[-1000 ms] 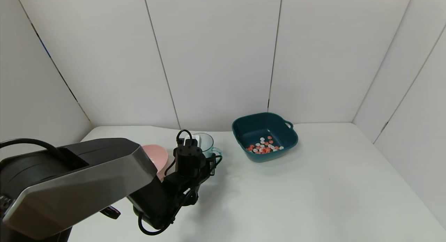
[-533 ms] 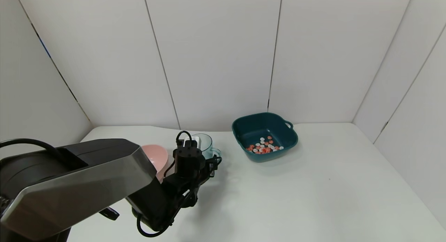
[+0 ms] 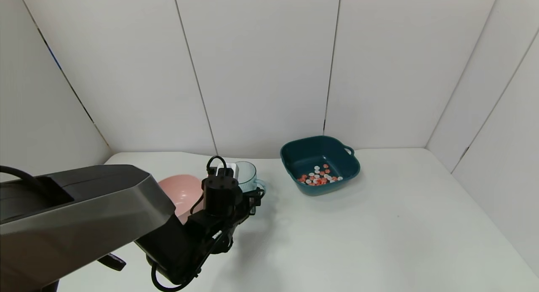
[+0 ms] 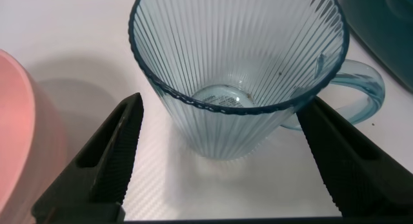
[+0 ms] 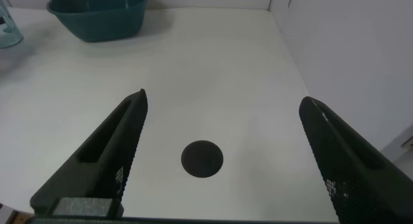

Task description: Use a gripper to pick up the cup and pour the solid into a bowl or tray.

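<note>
Head view: left claw low over the worktop. Cup just beyond it, pink bowl to its left, teal dish holding red and white beads farther right.

Left wrist view: claw fingers spread apart, flanking the empty, upright ribbed cup, not touching.

Right wrist view: right claw spread apart over bare worktop.
</note>
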